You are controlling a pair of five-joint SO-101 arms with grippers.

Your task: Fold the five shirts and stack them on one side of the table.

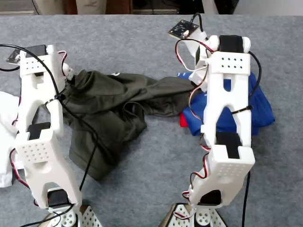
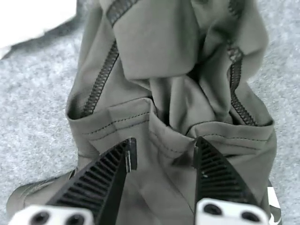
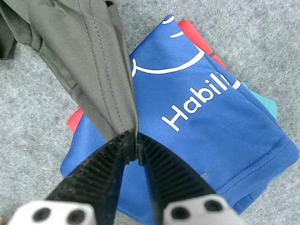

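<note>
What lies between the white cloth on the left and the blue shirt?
The olive shirt, crumpled on the table, in the high view; the right gripper pinches its end by the blue shirt.

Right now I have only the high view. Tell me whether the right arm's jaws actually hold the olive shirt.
Observer: Yes. In the right wrist view the right jaws are shut on a hemmed edge of the olive shirt.
Operator: Now report the left jaws.
Observer: Open, one on each side of a stitched fold of that shirt. I cannot tell whether they touch it.
Operator: Say what lies under the blue shirt.
Observer: The folded blue shirt lies on a red one, and a teal edge shows from beneath it.
</note>
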